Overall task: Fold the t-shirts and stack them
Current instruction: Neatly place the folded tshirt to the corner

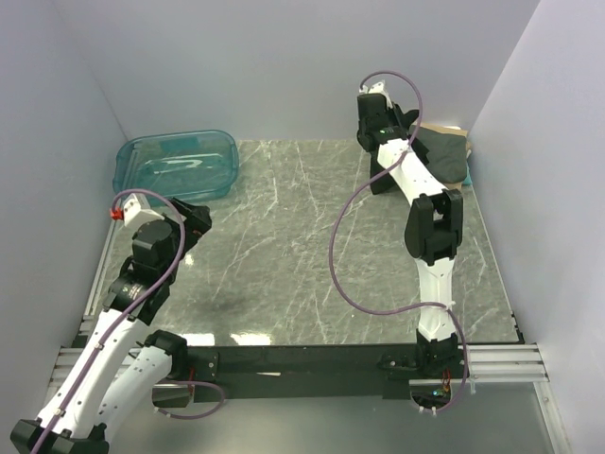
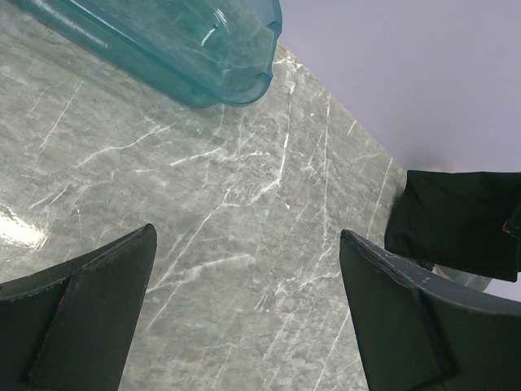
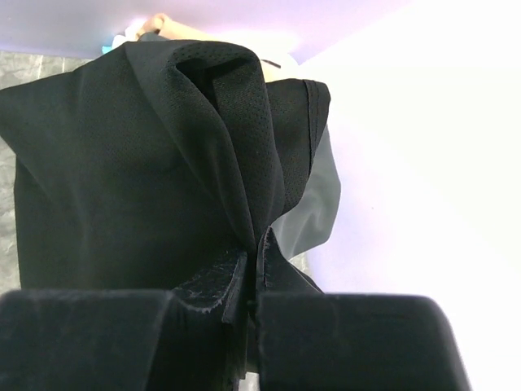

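Observation:
A pile of t-shirts (image 1: pixel 444 153) lies in the far right corner of the table. A plain black t-shirt (image 3: pixel 122 179) hangs from my right gripper, with a grey-green one (image 3: pixel 321 204) and a strip of tan cloth (image 3: pixel 167 26) showing behind it. My right gripper (image 3: pixel 259 252) is shut on a raised fold of the black t-shirt; in the top view that gripper (image 1: pixel 413 130) sits at the pile's left edge. My left gripper (image 2: pixel 248 236) hangs open over bare marble on the left side (image 1: pixel 197 225), with nothing between its fingers. From there the black t-shirt (image 2: pixel 456 228) shows far off.
A translucent teal plastic bin (image 1: pixel 175 165) stands at the far left, close ahead of the left gripper (image 2: pixel 187 49). White walls enclose the table on three sides, and the pile lies against the right wall. The right arm's purple cable (image 1: pixel 345 265) loops over the marble top.

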Action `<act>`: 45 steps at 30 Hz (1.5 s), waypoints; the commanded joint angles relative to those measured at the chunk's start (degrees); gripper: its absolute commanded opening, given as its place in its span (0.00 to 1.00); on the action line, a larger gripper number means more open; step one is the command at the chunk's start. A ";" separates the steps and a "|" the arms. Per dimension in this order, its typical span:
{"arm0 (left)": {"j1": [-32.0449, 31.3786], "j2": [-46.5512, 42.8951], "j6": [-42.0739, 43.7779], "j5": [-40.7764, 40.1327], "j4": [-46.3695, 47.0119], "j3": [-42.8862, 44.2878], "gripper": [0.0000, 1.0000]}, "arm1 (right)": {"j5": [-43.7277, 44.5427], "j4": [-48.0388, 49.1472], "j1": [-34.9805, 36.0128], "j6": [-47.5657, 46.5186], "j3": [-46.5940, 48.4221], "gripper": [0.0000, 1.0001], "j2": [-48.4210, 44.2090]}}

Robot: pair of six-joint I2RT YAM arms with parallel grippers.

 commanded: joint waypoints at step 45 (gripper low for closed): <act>-0.15 -0.30 0.97 -1.56 0.50 0.13 0.99 | -21.18 1.48 -19.33 12.29 5.52 0.00 1.71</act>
